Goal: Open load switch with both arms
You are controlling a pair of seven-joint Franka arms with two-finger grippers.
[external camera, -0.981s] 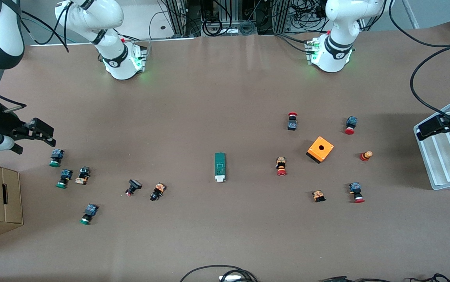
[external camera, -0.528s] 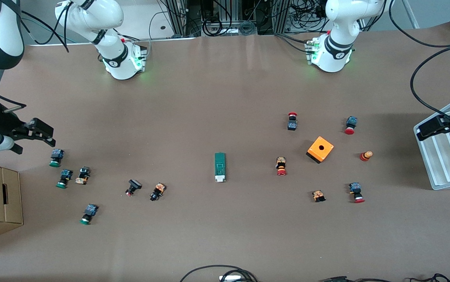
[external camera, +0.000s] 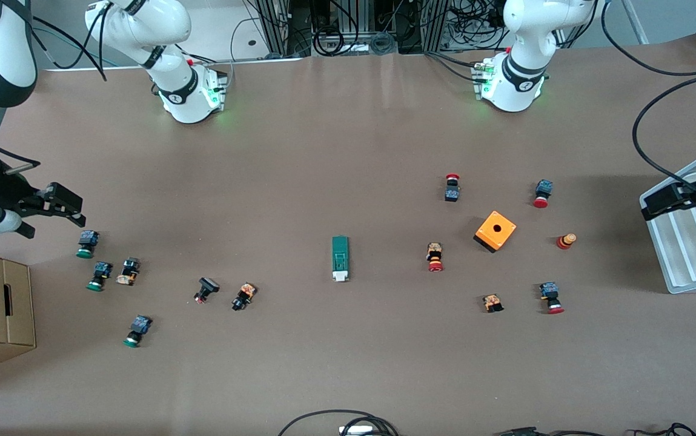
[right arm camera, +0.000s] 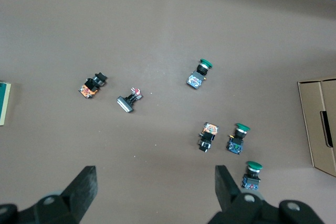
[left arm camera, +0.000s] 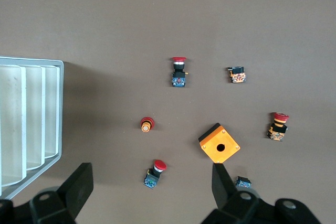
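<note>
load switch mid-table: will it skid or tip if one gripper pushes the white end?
The load switch lies flat and long on bare table, so it probably slides or swivels rather than tips. It looks like rigid plastic, likely light for its size. Nothing touches or braces it, so pushing its white end alone would likely just move it; a second gripper holding the green body seems wise.

Robotics lab: bench-mounted arms (external camera: 508, 72), cable tangle (external camera: 348, 30), aluminium framing.
</note>
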